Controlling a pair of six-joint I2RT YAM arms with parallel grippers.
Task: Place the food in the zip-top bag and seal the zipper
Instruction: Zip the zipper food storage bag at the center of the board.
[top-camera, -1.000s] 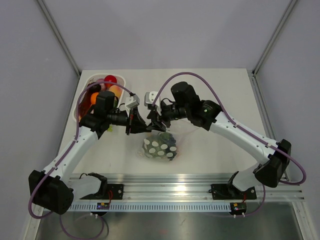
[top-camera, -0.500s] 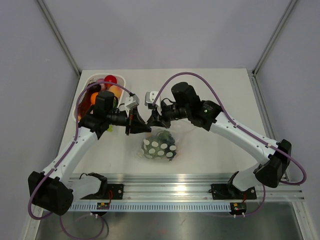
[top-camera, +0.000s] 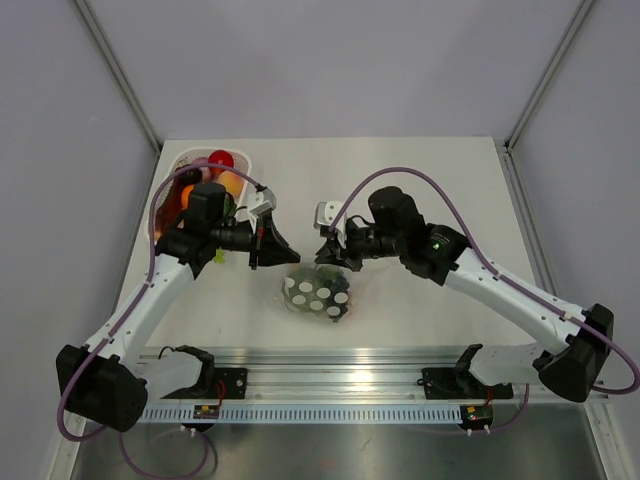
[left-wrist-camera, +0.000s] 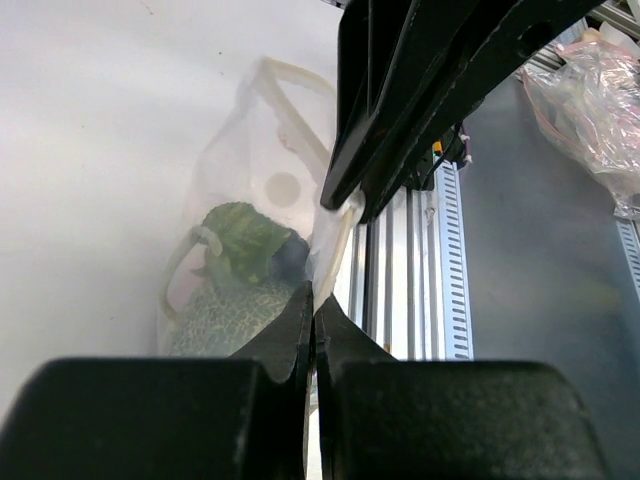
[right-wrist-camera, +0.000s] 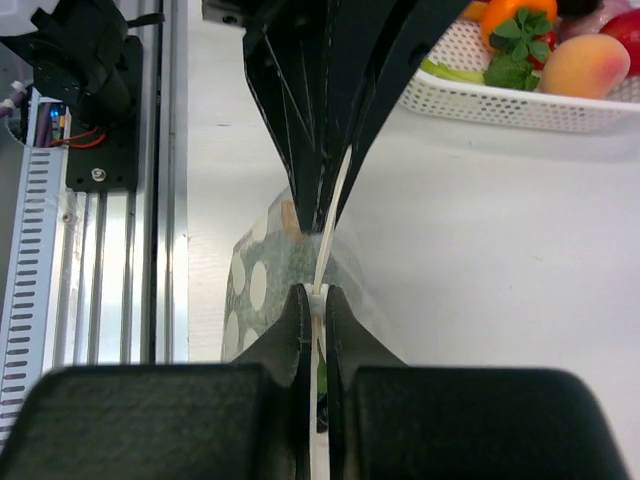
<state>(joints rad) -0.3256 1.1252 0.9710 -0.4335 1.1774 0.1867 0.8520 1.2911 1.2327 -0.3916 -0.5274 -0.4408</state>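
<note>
White tabletop, grey walls. We logged the zip-top bag near table centre, its mouth edge lifted toward 12 o'clock. Left gripper stood at ca. 11 o'clock of the bag and right gripper at 12, tips near each other but apart. Per both wrist views, each had its jaws pressed together on the zipper, with no gap visible.

Step, as we judged it: sealing. Next move prob. calls for one pinch to anchor the strip while the other runs along it, w/ steady pressure so the tracks mate. How much was shut, we could not tell.

Contents:
- Bag: a green leafy piece, a dark piece beside it, and a green netted item below.
- White tray at 10 o'clock of the bag: a red ball, an orange piece and a peach ball, not yet bagged.
</note>
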